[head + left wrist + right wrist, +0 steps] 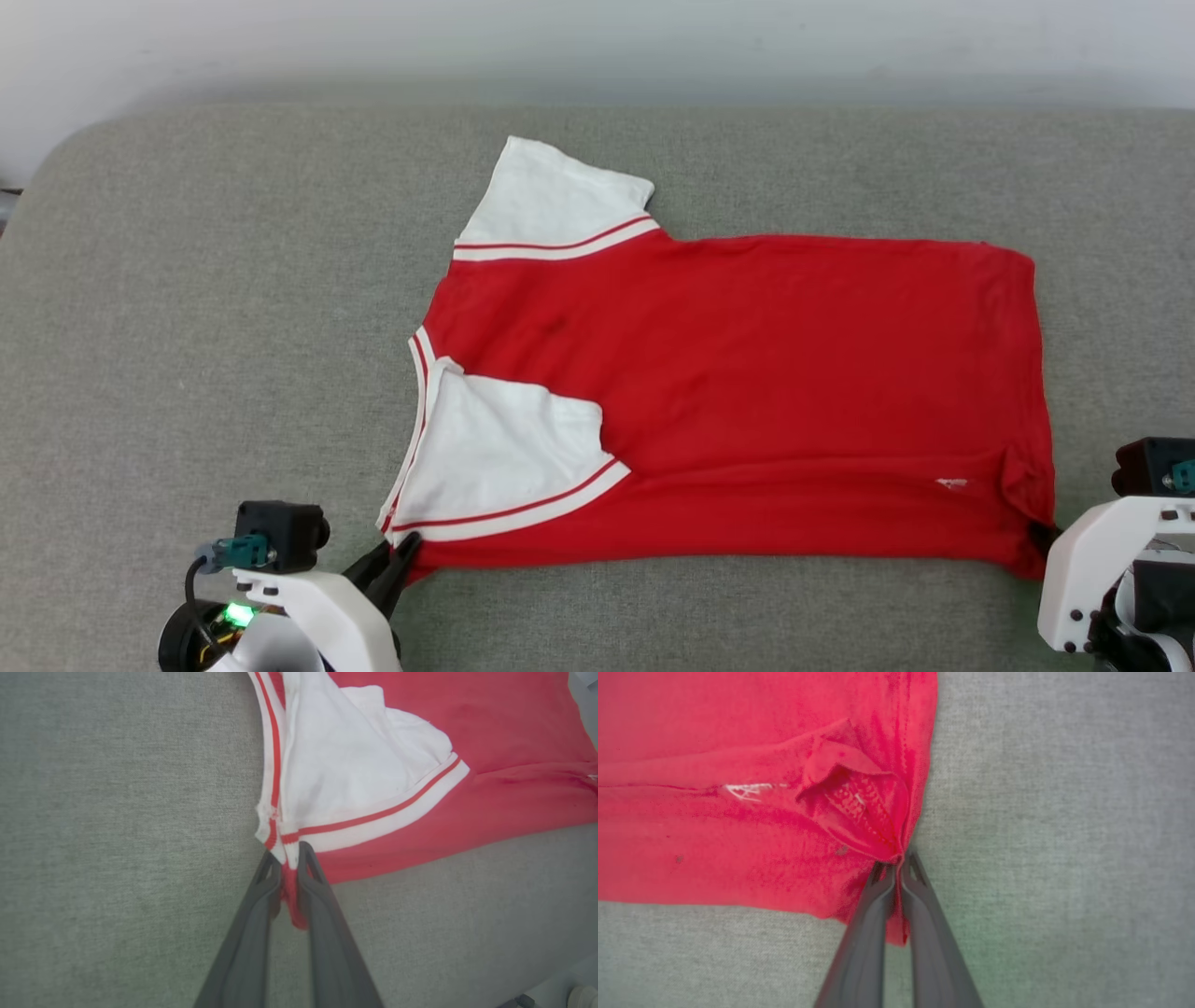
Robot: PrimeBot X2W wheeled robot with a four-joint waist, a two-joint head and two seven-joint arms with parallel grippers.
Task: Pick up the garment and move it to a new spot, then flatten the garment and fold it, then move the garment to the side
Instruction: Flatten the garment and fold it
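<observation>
Both claws [289, 853] [899, 859] tight on garment [747, 373] corners

Red jersey-style garment [747, 373], spread flat and sideways on grey upholstery [187, 327]: collar toward 9 o'clock, hem toward 3 o'clock. White far sleeve [551, 201] sticking out toward 11 o'clock, edged with red-and-white striped trim. White near sleeve [495, 457] folded in over the red body at 7 o'clock, trim slanting across. Striped collar band curving along the 9 o'clock edge. Small white mark [952, 483] near the hem at 4 o'clock. Shallow crease along the 6 o'clock edge. Hem corner [1025, 509] puckered and turned over; collar-side corner [286, 847] drawn to a point at 7 o'clock.
</observation>
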